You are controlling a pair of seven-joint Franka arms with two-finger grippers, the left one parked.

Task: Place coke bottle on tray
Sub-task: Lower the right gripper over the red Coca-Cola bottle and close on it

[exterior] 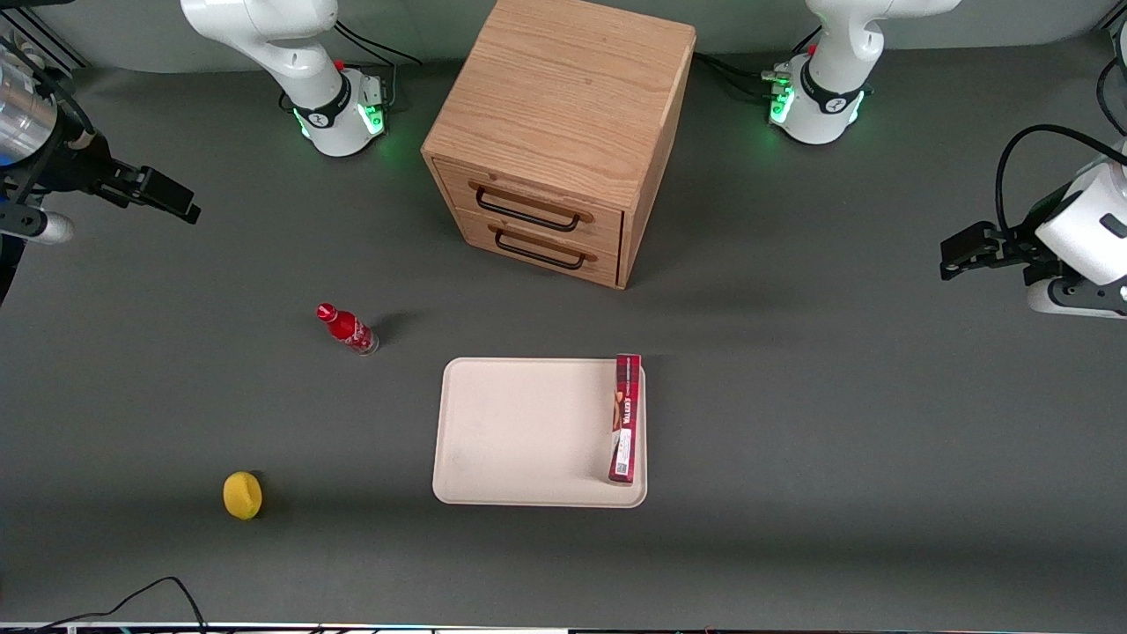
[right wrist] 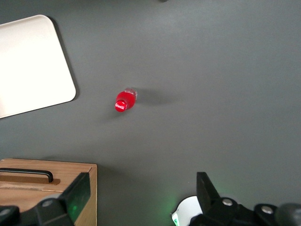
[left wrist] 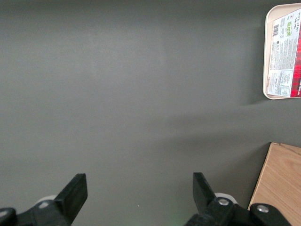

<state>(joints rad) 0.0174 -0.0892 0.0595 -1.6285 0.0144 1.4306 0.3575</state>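
Black fingers (right wrist: 75,195) on your gripper (exterior: 167,201) stand spread wide with nothing between them, and the gripper hangs high over the working arm's end of the worktop (exterior: 792,423), well apart from everything, so nothing of the task is done yet. The coke bottle (exterior: 347,328) stands upright on the bare worktop, roughly at four o'clock from the gripper in the front view and at about ten o'clock from the tray (exterior: 519,431), near its corner but not touching it. You have the whole job left, I judge: reach, grasp, lift, carry and set down. On the tray, a long red box (exterior: 625,418) lies along the edge toward the parked arm's end, leaving most of the cream surface free for the bottle. A wooden drawer cabinet (exterior: 563,132) stands at twelve o'clock from the tray, and a lemon (exterior: 242,495) sits at about seven o'clock from the bottle, well apart. Neither seems to block a straight carry.
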